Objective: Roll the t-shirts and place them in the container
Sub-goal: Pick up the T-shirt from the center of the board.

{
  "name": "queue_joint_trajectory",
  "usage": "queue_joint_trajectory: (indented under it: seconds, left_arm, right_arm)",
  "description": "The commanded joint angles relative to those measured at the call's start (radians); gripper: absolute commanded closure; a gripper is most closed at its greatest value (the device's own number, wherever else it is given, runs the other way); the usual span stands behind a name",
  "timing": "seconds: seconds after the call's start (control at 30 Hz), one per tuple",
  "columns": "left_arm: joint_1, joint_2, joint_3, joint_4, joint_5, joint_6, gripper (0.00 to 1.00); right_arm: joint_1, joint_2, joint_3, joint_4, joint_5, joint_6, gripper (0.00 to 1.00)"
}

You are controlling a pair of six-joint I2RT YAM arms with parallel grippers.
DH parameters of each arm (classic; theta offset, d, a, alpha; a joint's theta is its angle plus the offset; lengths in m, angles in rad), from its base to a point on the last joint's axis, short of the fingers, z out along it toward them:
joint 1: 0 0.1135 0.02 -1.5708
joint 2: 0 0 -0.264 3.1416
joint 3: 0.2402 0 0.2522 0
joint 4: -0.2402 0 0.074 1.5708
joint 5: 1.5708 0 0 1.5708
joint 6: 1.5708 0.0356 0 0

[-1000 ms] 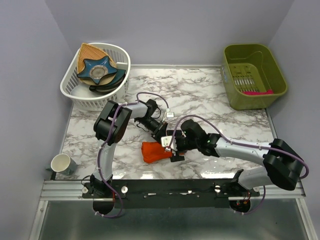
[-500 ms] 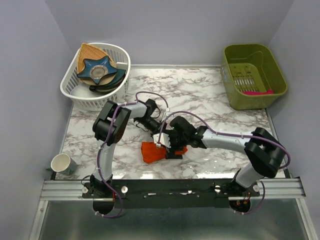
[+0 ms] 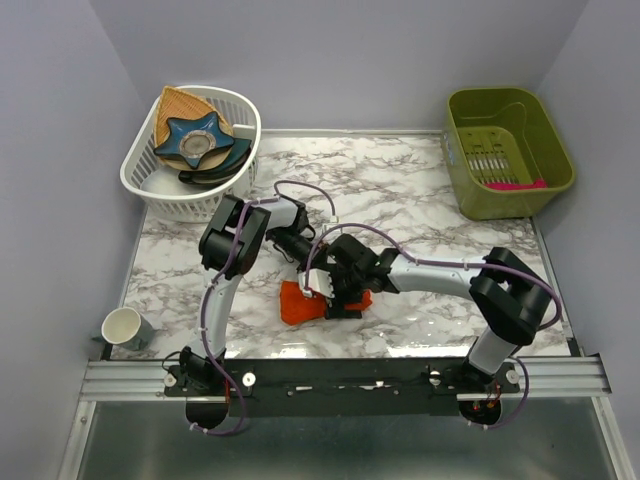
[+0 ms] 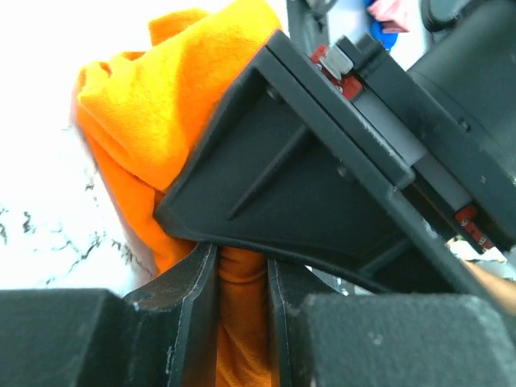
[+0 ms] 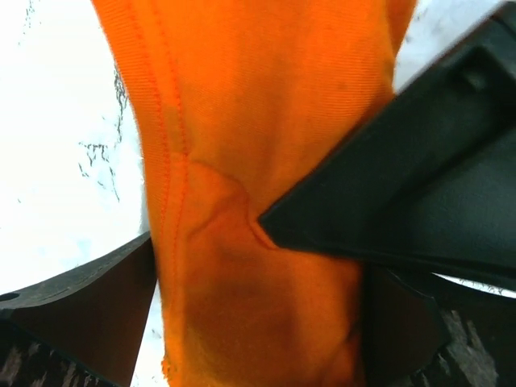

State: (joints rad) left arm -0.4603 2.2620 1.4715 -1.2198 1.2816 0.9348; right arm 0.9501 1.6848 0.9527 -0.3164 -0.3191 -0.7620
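The bright orange t-shirt (image 3: 300, 306) lies bunched into a small wad on the marble table (image 3: 420, 190), low in the centre of the overhead view, just ahead of the arm bases. Both arms meet over it. The left gripper (image 3: 308, 270) comes down onto its upper edge, and the right gripper (image 3: 336, 298) sits at its right end, the two touching or nearly so.

In the left wrist view, the left gripper (image 4: 242, 300) has its jaws drawn close together, clamped on a thin fold of the t-shirt (image 4: 161, 105). The black body of the right gripper (image 4: 322, 185) crosses the frame just above.

In the right wrist view, the right gripper (image 5: 258, 322) has its jaws standing wide, with a thick fold of the t-shirt (image 5: 266, 121) filling the gap and touching both fingers (image 5: 89, 310). A seam runs down the cloth.

A white basket (image 3: 150, 185) with a blue star-shaped dish (image 3: 195, 138) stands in the upper left, a green bin (image 3: 470, 195) in the upper right, and a cup (image 3: 124, 327) at the lower left.
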Motion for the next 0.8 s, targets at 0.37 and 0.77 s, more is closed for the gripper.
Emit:
queue_joint_trajectory:
  seconds: [0.37, 0.77]
  left_arm:
    - [0.0, -0.051, -0.034, -0.299, 0.122, 0.386, 0.94]
    - [0.032, -0.225, -0.014, -0.297, 0.13, 0.362, 0.7]
  right_arm:
    - [0.041, 0.087, 0.041, -0.032, -0.141, 0.099, 0.26]
    - [0.042, 0.116, 0.084, -0.093, -0.172, 0.112, 0.91]
